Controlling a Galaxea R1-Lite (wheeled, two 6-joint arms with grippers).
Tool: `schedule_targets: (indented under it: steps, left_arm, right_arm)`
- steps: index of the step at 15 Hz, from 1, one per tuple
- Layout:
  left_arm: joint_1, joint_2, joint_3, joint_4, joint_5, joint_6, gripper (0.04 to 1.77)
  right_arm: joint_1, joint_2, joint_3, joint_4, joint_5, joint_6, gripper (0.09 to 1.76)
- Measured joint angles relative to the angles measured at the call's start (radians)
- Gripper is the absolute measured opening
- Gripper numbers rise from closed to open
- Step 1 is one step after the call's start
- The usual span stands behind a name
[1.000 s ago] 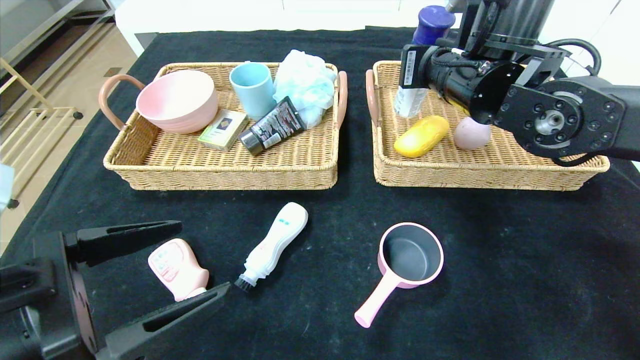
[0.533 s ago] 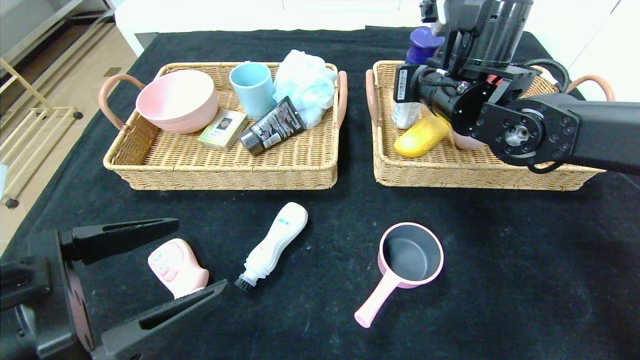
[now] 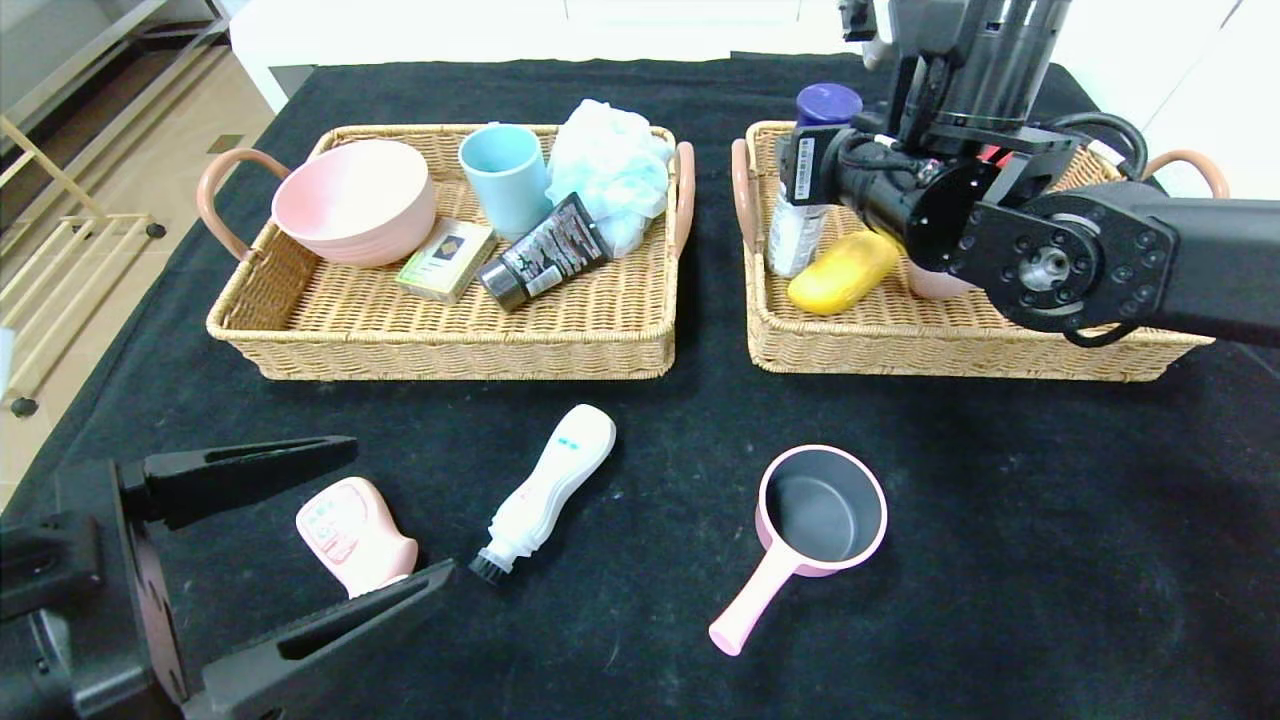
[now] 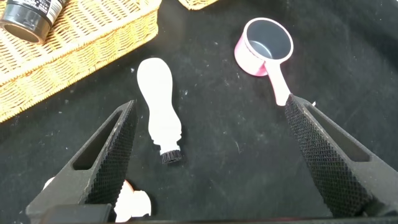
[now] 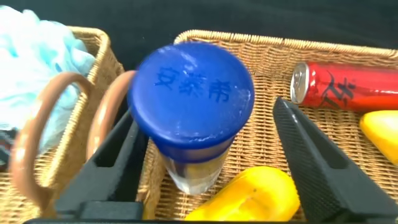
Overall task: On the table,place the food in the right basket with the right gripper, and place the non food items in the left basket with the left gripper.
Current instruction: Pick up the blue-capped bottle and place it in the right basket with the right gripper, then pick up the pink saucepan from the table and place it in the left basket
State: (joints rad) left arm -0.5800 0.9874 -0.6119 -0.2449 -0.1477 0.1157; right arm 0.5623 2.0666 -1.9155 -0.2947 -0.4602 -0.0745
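Lowered into the right basket (image 3: 960, 340), the can (image 5: 191, 112) stands between the right gripper's (image 5: 205, 162) parted fingers; only the wrist view shows them.

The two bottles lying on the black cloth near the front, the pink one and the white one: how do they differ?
The pink bottle is short and squat; the white bottle is long and slim. The pink bottle ends in a white cap, seen in the left wrist view; the white bottle ends in a dark brush tip. In the head view, the pink bottle appears between the left hand's open fingers; the white bottle appears just outside them. Both lie on their sides on the table.
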Motion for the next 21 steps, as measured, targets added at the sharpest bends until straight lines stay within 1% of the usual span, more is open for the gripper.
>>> schedule_targets:
  steps: [3, 9, 15, 17, 21]
  left_arm:
    - [0.000, -0.002, 0.000, 0.000, 0.000, 0.000, 1.72]
    - [0.000, -0.007, -0.002, 0.001, 0.000, 0.000, 1.72]
    - [0.000, -0.007, -0.002, 0.003, 0.001, 0.009, 1.72]
    - [0.001, -0.008, -0.003, 0.000, 0.001, 0.009, 1.72]
    - [0.002, -0.009, -0.004, 0.000, 0.001, 0.009, 1.72]
  right_arm:
    - [0.031, -0.074, 0.110, 0.000, -0.003, -0.001, 1.52]
    - [0.117, -0.313, 0.456, -0.011, -0.011, 0.023, 1.62]
    - [0.134, -0.496, 0.722, 0.009, -0.041, 0.066, 1.67]
    - [0.141, -0.536, 0.781, 0.071, -0.067, 0.107, 1.68]
    - [0.154, -0.580, 0.792, 0.250, -0.076, 0.242, 1.69]
